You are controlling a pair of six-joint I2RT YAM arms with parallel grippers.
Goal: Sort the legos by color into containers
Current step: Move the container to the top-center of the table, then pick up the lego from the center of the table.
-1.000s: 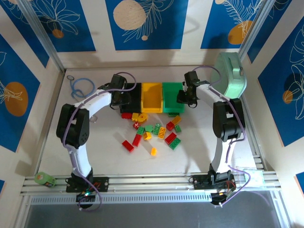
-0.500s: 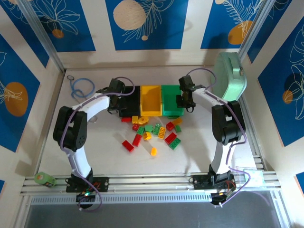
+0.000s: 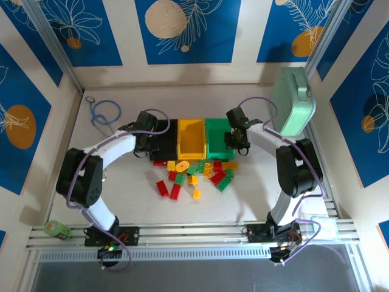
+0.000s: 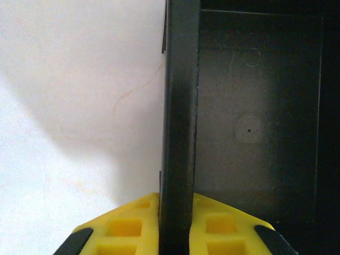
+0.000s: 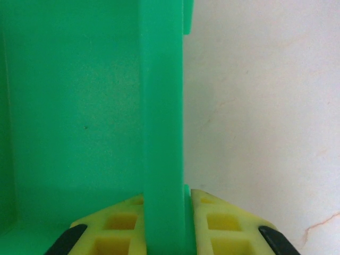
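Three bins stand in a row: black bin (image 3: 165, 140), yellow bin (image 3: 190, 139), green bin (image 3: 217, 136). My left gripper (image 3: 148, 137) is shut on the black bin's left wall (image 4: 179, 106), which stands between its yellow fingers (image 4: 123, 229). My right gripper (image 3: 238, 139) is shut on the green bin's right wall (image 5: 162, 106), clamped between its fingers (image 5: 223, 226). The legos lie scattered just in front of the bins, among them a red brick (image 3: 162, 188), a green brick (image 3: 222, 184) and an orange brick (image 3: 196, 194). The black bin's inside (image 4: 260, 106) looks bare.
A large mint-green case (image 3: 292, 101) leans at the back right wall. A blue cable loop (image 3: 104, 112) lies at the back left. A small green object (image 3: 57, 229) sits on the front rail at the left. Walls enclose the table on three sides.
Both grippers have pulled the row of three bins toward the near side, up against the lego pile. Some bricks at the pile's back edge have shifted nearer.
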